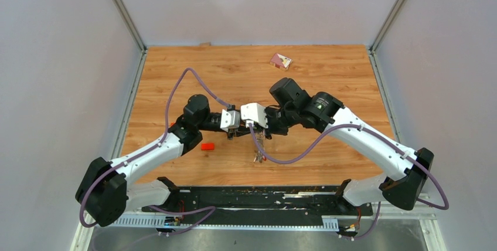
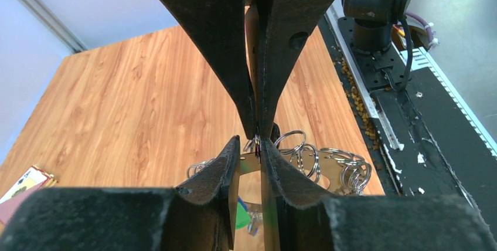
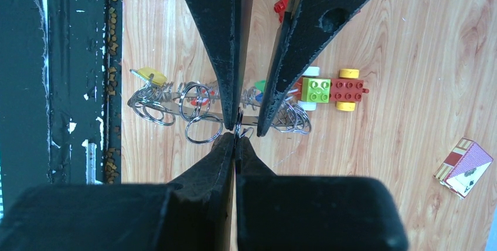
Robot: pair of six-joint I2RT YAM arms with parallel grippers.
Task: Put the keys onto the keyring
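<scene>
My right gripper [image 3: 236, 135] is shut on a small silver split ring [image 3: 239, 131], held tip to tip against my left gripper [image 3: 246, 129]. In the left wrist view my left gripper [image 2: 250, 141] stands open with a narrow gap. The ring [image 2: 256, 143] and the right fingertips [image 2: 258, 128] sit in that gap. In the air below the grippers hangs the keyring [image 3: 176, 103], a metal band hung with several loose rings [image 2: 328, 166], near the front edge [image 1: 258, 157]. The keys show as a yellow head [image 3: 149, 76] and a green head [image 2: 243, 216]; their blades are mostly hidden.
A toy car of green, red and yellow bricks [image 3: 328, 90] lies on the table. One red brick [image 1: 207, 146] sits left of centre. A small card box [image 1: 280, 60] lies at the back. The black base rail [image 2: 410, 116] with crumbs runs along the near edge.
</scene>
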